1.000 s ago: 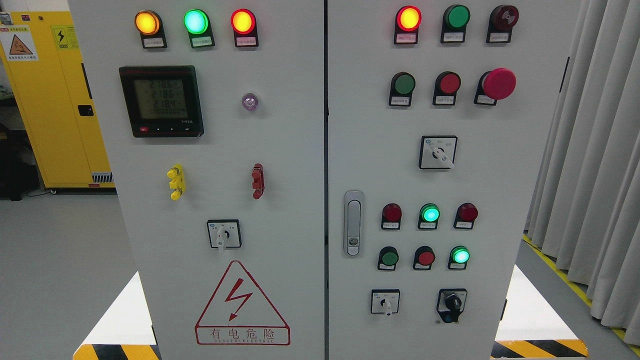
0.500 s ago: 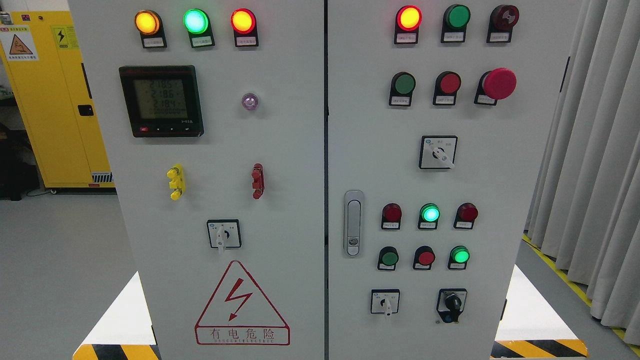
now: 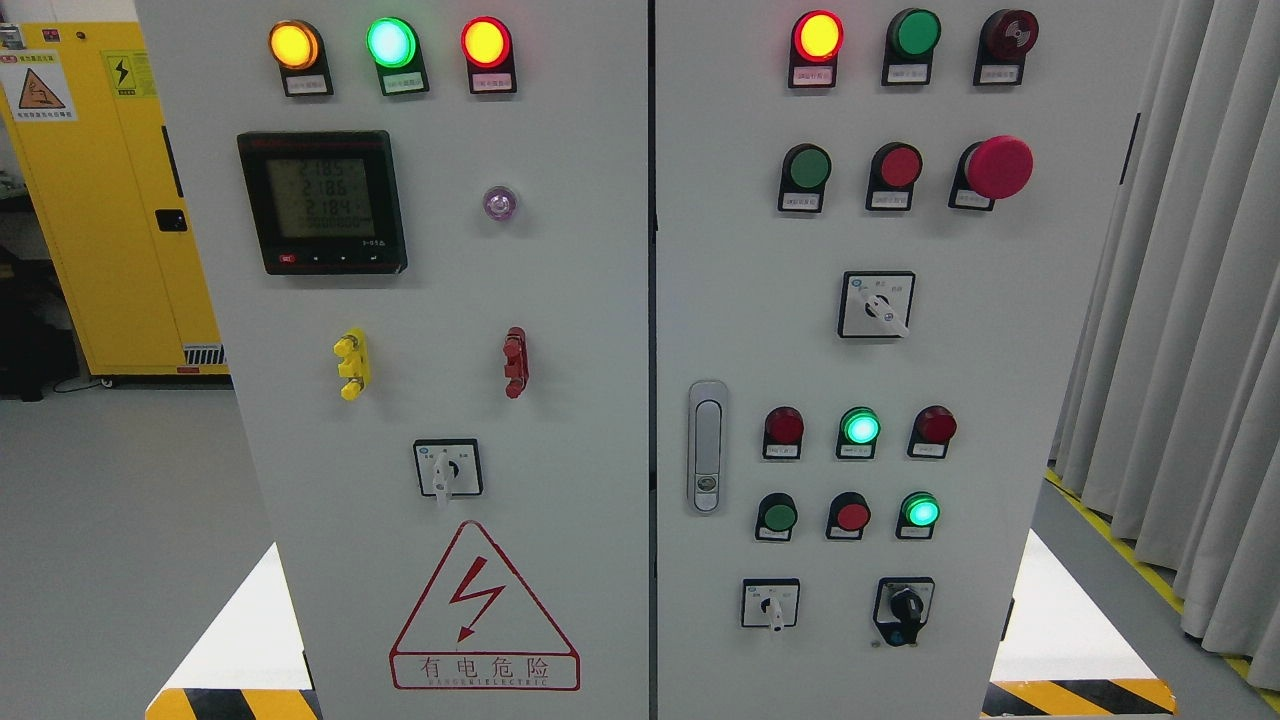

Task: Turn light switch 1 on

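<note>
Squarely ahead, a grey control cabinet (image 3: 560, 300) with two doors is seen. Neither robot hand is caught in the head view, so whether the fingers are spread or curled cannot be told. Which control is light switch 1 cannot be made out, since the labels are too small to read; the likeliest candidates are the lower right door's two rows of round buttons. In the upper row a lit green button (image 3: 859, 427) is flanked by a dark red button (image 3: 784, 425) and another red button (image 3: 936, 425). Below them a dark green button (image 3: 778, 516), a red push button (image 3: 851, 516) and a glowing green button (image 3: 920, 511) are set. A door handle (image 3: 707, 446) is mounted just left of these rows. On the left door a digital meter (image 3: 322, 202) is lit above a red warning triangle (image 3: 484, 608).
</note>
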You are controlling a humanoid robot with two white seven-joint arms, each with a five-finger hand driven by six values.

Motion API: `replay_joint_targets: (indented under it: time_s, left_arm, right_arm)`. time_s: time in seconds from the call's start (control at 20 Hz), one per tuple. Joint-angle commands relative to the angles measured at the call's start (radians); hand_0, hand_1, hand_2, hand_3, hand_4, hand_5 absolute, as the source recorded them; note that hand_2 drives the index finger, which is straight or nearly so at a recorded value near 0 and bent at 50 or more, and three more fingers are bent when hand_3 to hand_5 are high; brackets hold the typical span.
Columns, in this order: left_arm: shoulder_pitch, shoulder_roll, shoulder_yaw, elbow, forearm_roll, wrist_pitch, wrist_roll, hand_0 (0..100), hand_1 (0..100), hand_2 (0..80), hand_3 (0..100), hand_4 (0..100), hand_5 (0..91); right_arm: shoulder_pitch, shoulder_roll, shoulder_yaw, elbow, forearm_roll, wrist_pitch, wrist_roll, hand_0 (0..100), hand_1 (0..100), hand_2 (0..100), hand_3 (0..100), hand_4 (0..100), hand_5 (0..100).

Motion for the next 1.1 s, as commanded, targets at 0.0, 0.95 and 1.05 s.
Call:
replay_joint_targets:
  time_s: [0.0,0.95,1.05]
  left_arm:
    - [-0.021,0.009,0.007,-0.241,-0.003,0.001,0.001,21,65,50.1,79,88,84.8]
    - [-0.232,-0.061,-0.005,-0.325,-0.113,0.152,0.003,9,65,55.3,88,90,82.5]
    - [-0.266,-0.069,-0.008,-0.325,-0.136,0.174,0.007,9,65,56.0,88,89,83.1]
  right_arm:
    - [0.0,0.0,0.0,0.0,-0.029,0.001,0.001,0,50,4,0,0,0]
    - [0.0,0.0,0.0,0.0,-0.029,0.001,0.001,0,50,4,0,0,0]
    - [0.0,0.0,0.0,0.0,-0.029,0.001,-0.001,0,50,4,0,0,0]
